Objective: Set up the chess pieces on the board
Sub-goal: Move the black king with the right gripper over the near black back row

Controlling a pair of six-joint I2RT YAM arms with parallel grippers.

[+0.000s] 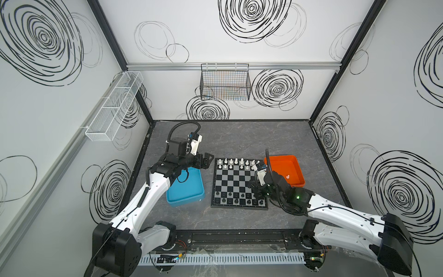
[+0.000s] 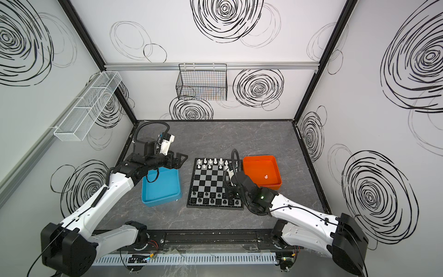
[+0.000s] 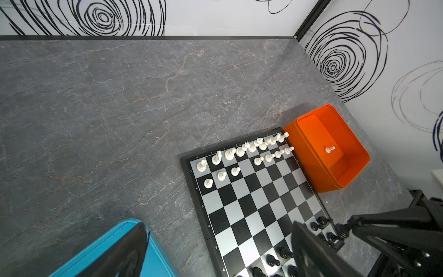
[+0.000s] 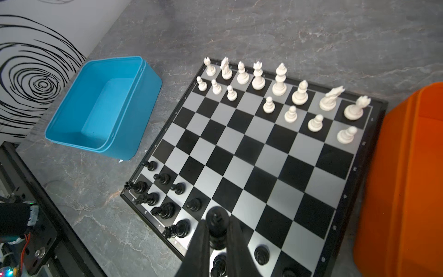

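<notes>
We see the right gripper (image 4: 217, 226) clamped on a glossy black plastic chess piece (image 4: 217, 215), low over the black-and-grey checked board (image 4: 263, 153) among its black neighbours (image 4: 261, 255). We judge that a skewed release could topple them. The left gripper (image 1: 206, 160), jaws apart, hangs near the board's far corner. One white pawn (image 1: 288, 177) lies in the square orange plastic tray (image 1: 282, 157).

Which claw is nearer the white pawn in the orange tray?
Right. The right claw, shut on a black piece, is over the board's near-right squares, beside the white pawn's orange tray; the left claw, open, is off the far-left corner.
</notes>
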